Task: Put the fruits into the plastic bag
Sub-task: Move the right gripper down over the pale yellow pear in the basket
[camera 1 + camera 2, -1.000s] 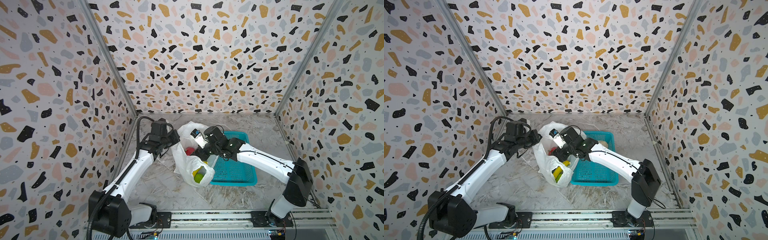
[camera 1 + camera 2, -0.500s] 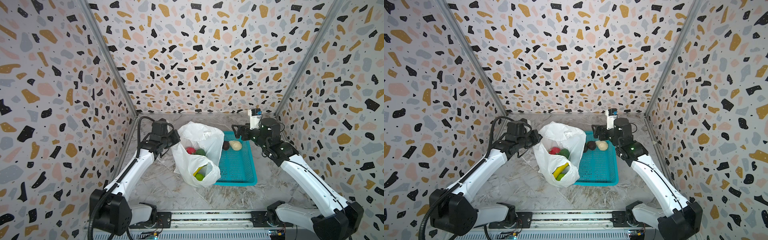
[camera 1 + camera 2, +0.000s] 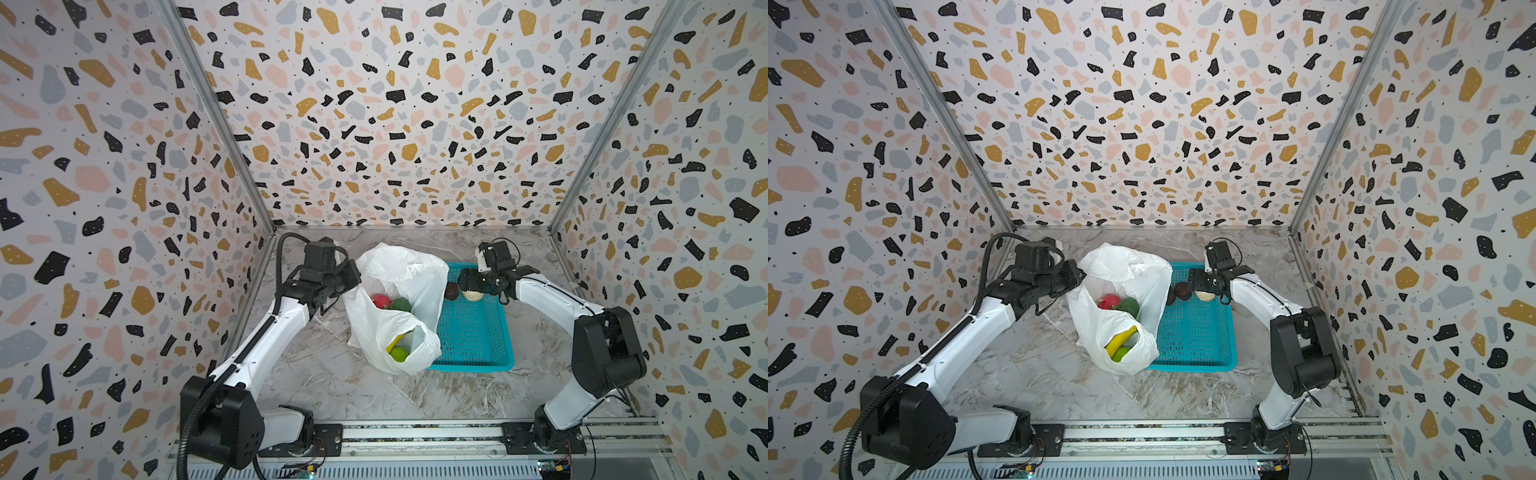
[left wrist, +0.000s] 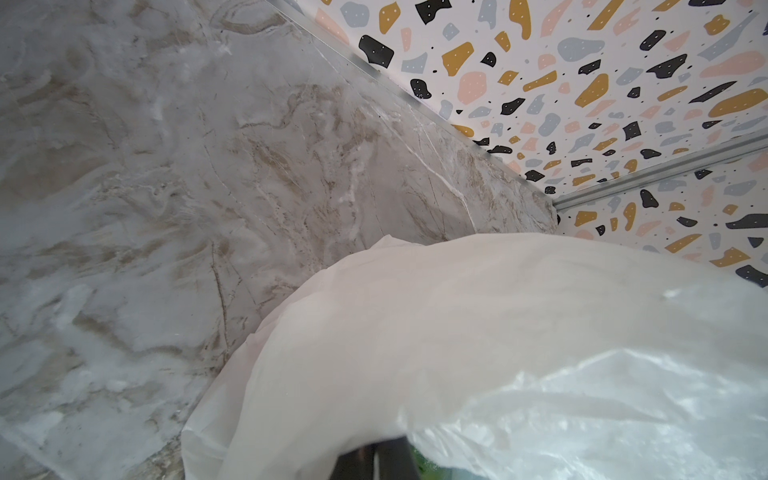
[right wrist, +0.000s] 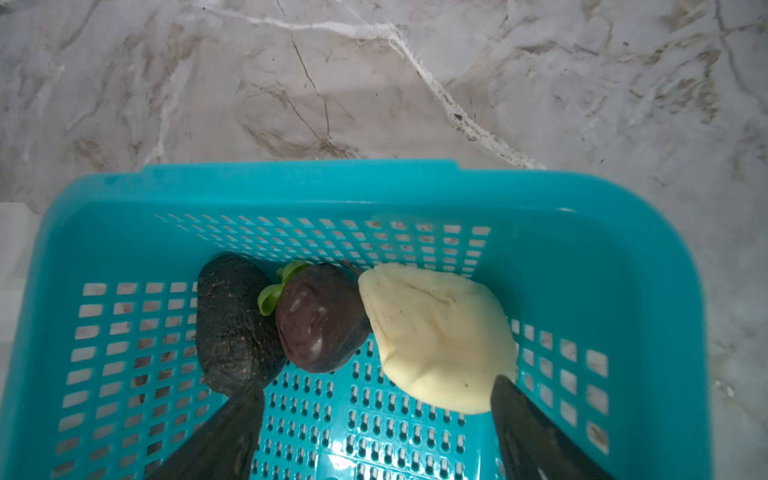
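Three to go, by the look of it: a dark rough lump (image 5: 235, 328), a maroon ball (image 5: 320, 320) and a cream lump (image 5: 436, 336), side by side in a row running left to right at the far end of the teal basket (image 5: 291, 176). Already in the plastic bag (image 3: 399, 270): a red one (image 3: 380, 300), a green one (image 3: 401, 304), a banana (image 3: 1121, 336) and another green one (image 3: 399, 354) (counting only the visible ones).

Right gripper (image 5: 376, 392) spread wide, gripping nothing, hanging over that row, one fingertip at the dark lump, the other at the cream lump, maroon ball between. Touching or not, hard to tell. Left gripper (image 3: 351, 277) pinched shut on the left side of the bag, holding the mouth up and open.

Key bit for the next move: jaws opening along the same left-right line as the row, so all three bracketed at once rather than one. Bag mouth just left of the basket, so a short carry leftward after a pick. Clearly a job for the right arm, sitting right on top of the fruit, with the left tied up on the bag. Probably best to shift over and narrow onto one piece first.
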`<state>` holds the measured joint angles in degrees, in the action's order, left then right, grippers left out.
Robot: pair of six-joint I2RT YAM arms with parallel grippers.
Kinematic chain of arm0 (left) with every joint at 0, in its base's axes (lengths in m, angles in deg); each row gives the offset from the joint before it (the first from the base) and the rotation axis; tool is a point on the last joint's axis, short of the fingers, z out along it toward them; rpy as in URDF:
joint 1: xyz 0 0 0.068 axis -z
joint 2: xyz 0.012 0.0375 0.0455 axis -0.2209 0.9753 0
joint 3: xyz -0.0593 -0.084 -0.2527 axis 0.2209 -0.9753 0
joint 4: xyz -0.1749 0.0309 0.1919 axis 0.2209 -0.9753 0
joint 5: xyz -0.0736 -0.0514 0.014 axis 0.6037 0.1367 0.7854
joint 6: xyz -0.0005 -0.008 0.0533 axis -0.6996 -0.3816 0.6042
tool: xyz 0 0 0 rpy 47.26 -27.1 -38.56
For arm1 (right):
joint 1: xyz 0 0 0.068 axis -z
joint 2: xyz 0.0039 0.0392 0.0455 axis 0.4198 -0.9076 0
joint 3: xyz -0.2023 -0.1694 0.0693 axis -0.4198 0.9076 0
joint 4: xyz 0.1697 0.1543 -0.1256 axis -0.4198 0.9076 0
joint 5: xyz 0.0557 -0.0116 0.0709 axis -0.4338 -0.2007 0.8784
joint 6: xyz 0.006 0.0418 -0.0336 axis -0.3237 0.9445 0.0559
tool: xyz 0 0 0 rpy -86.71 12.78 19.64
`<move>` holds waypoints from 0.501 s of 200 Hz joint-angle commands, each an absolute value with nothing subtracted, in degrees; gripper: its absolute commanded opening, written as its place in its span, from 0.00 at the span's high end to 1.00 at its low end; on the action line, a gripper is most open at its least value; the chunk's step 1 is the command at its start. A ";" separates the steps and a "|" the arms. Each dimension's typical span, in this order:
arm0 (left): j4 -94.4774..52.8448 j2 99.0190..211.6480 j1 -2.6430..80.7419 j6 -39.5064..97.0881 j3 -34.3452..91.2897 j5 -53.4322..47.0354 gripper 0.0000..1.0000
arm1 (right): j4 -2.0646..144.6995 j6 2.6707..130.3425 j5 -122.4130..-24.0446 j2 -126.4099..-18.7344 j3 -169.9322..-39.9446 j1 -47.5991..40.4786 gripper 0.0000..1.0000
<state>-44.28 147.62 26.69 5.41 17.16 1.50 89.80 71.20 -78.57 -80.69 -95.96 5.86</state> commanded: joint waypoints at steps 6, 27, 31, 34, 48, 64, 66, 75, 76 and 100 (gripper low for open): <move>-43.65 148.33 26.58 6.23 18.09 2.45 1.00 | 90.68 69.90 -78.38 -82.69 -99.93 5.71 0.15; -43.07 148.97 26.64 6.13 18.30 3.15 1.00 | 90.90 69.16 -78.23 -85.30 -100.53 5.36 0.15; -42.97 149.05 26.61 6.12 18.40 3.21 1.00 | 91.03 69.05 -78.00 -85.67 -100.67 5.28 0.15; -42.89 149.18 26.63 6.03 18.45 3.25 1.00 | 91.20 69.08 -77.85 -85.97 -100.81 5.23 0.16; -42.46 149.59 26.65 6.02 18.61 3.28 1.00 | 92.09 68.63 -75.88 -86.91 -101.05 4.90 0.17; -42.26 150.26 26.61 6.11 18.85 3.25 1.00 | 92.68 68.43 -74.50 -86.90 -100.43 3.75 0.18; -42.26 150.29 26.57 6.11 18.87 3.25 1.00 | 92.72 68.41 -74.38 -86.90 -100.32 3.62 0.18; -42.19 150.73 26.59 6.11 18.96 3.16 1.00 | 93.13 68.40 -73.38 -86.56 -99.75 2.90 0.19; -42.18 150.81 26.62 6.11 18.96 3.16 1.00 | 93.15 68.40 -73.23 -86.47 -99.71 2.79 0.19; -41.31 151.73 26.60 5.53 18.97 3.33 1.00 | 93.23 69.92 -69.03 -85.16 -97.26 1.65 0.19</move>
